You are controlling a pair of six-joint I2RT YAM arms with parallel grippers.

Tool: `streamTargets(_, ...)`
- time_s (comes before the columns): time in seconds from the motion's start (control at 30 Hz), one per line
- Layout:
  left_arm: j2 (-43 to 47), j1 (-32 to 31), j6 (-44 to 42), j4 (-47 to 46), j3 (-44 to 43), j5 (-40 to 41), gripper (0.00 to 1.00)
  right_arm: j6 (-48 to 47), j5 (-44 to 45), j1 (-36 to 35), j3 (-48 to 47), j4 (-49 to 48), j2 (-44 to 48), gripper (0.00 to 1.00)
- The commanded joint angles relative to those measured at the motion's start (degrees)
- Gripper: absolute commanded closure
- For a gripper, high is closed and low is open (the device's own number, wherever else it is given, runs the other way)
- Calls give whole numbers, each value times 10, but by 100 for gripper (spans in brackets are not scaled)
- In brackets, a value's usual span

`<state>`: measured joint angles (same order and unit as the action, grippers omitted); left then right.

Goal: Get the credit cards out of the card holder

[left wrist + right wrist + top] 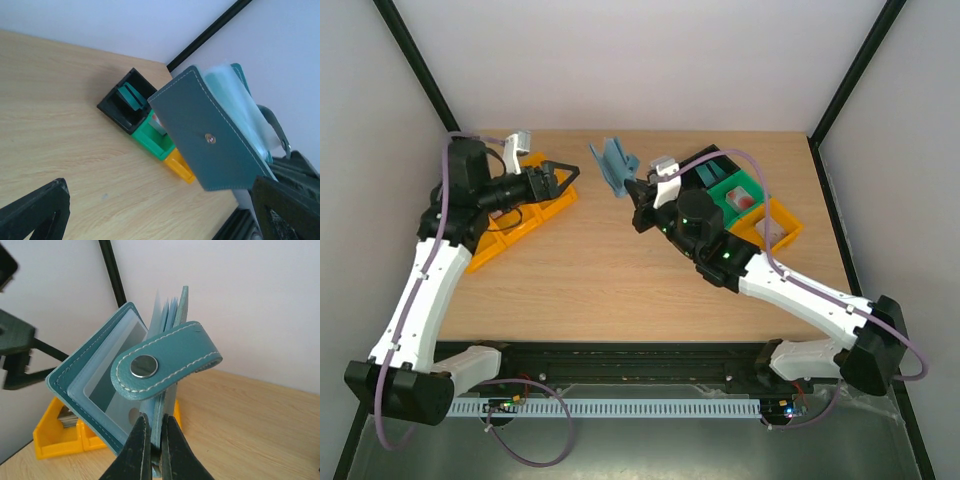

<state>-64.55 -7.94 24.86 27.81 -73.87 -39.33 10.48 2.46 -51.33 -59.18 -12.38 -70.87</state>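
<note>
The blue-teal card holder (616, 166) hangs open in the air over the back middle of the table. My right gripper (638, 194) is shut on its lower edge. In the right wrist view the fingers (142, 447) pinch one cover of the card holder (100, 385), with the snap tab (165, 362) curled over and clear pockets fanned out. A dark teal shape shows behind one pocket. One teal credit card lies in the black tray (116, 111). My left gripper (565, 180) is open and empty, left of the card holder (215, 135) and apart from it.
A green tray (738, 196) and an orange tray (778, 228) sit beside the black tray (708, 168) at the right rear. Another orange tray (515, 225) lies under the left arm. Black frame posts stand at the back corners.
</note>
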Motion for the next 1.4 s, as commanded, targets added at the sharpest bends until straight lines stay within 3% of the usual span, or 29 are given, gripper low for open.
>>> streamTargets(0.0, 7, -1, 193, -208, 91, -30, 0, -18, 4, -15, -4, -63, -18, 98)
streamTargets(0.2, 44, -9, 280, -361, 226, -34, 1, -42, -7, -28, -20, -55, -60, 98)
streamTargets(0.4, 87, 32, 355, -516, 320, -67, 1, -55, -13, -33, -38, -43, -89, 98)
streamTargets(0.6, 115, 38, 358, -495, 388, -37, 0, -77, -18, -40, -55, -33, -105, 98)
streamTargets(0.8, 116, 31, 351, -496, 396, -45, 1, -143, 20, -83, -81, -12, -133, 98)
streamTargets(0.9, 118, 29, 331, -478, 398, -65, 11, -151, 23, -93, -97, 3, -144, 98)
streamTargets(1.0, 125, 28, 327, -463, 411, -68, 29, -148, 6, -93, -94, -6, -140, 98)
streamTargets(1.1, 131, 28, 334, -460, 423, -63, 35, -148, 5, -92, -92, -11, -137, 99)
streamTargets(1.17, 132, 30, 336, -456, 425, -62, 28, -151, 10, -93, -94, -8, -137, 98)
streamTargets(1.27, 133, 33, 337, -464, 422, -68, 7, -158, 24, -93, -95, -3, -138, 98)
streamTargets(1.37, 135, 35, 337, -468, 418, -70, 1, -162, 24, -93, -96, -1, -139, 98)
